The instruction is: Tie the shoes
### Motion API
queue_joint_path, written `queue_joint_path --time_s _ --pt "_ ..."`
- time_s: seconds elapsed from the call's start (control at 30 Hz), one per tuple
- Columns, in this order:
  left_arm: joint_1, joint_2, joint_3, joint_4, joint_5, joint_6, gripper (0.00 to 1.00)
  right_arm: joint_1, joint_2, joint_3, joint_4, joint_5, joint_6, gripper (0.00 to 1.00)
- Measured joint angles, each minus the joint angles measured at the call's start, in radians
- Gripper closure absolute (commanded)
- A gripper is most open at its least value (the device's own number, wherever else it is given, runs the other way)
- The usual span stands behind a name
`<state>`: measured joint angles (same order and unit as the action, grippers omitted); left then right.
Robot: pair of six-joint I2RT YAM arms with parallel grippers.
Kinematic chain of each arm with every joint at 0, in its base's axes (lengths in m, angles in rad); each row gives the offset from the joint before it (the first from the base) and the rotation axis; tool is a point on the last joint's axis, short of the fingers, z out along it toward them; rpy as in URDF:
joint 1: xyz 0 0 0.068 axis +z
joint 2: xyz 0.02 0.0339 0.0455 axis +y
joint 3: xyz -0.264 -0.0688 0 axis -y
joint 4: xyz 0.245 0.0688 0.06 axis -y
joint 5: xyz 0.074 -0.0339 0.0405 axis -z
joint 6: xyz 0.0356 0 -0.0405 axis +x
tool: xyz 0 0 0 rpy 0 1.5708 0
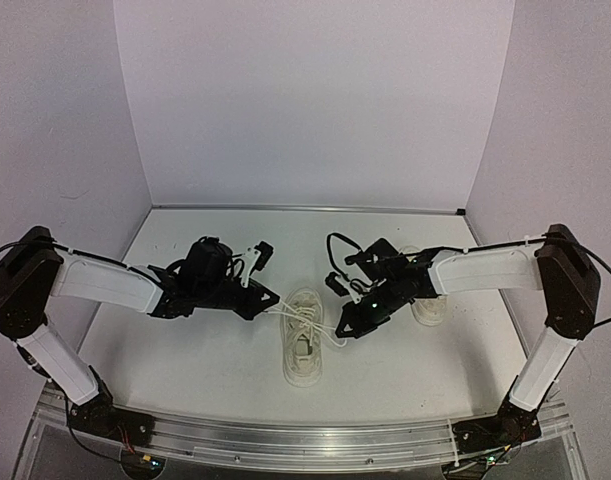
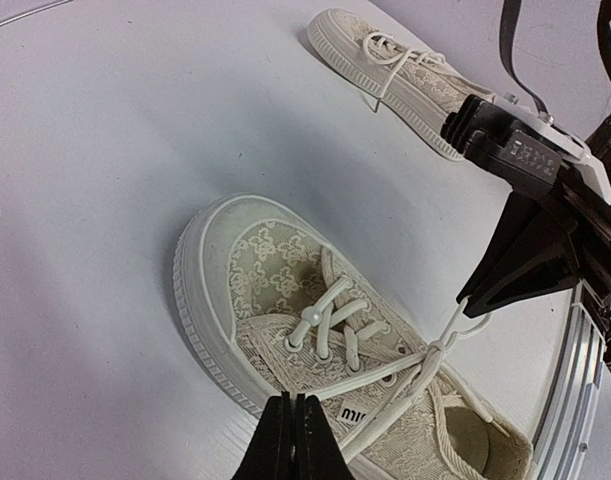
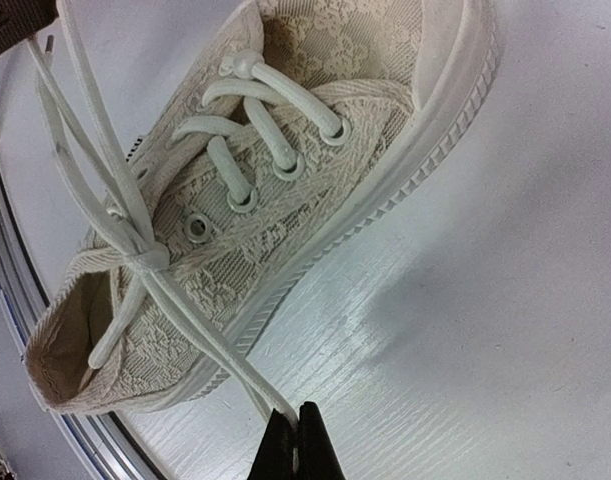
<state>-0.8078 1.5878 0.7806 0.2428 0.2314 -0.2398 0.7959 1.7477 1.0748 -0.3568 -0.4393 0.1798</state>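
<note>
1. Left claw (image 2: 291,408): shut, pinching the lace strands that run in from the crossover. Right claw (image 3: 293,418): also shut, with the other lace end nipped right at its tips.
2. Lace (image 3: 200,335): thin white cord, held slack between the two claws. The strands meet at a small knot (image 3: 140,258) above the top eyelets (image 3: 197,228), over the tongue.
3. Near sneaker (image 1: 303,340): cream low-top with a lace-pattern upper. It sits flat on its sole mid-bench, between the claws, toe pointing away from the arm bases.
4. Far sneaker (image 2: 405,75): same type, well apart to the right, under the right arm. Its laces lie across the top; can't tell whether they're tied.
5. Bench (image 2: 105,150): smooth white surface, looks slick.
6. Handling, my read: the shoe is light with a soft fabric upper, so an uneven pull will likely drag or tip it on that surface. The cord is limp, thin and probably slippery, and could slide out of the tips.
7. Where to hold: work the lace, not the shoe, and regrip close to the knot when forming loops. If the shoe needs steadying, the ribbed sole rim is the only stiff spot.
</note>
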Motion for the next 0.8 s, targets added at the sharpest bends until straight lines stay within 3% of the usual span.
queue_joint_path --time_s 0.8 --pt "0.019 -0.003 -0.026 0.0 0.006 -0.001 1.0 -0.006 -0.01 -0.041 0.052 0.0 -0.002 1.0"
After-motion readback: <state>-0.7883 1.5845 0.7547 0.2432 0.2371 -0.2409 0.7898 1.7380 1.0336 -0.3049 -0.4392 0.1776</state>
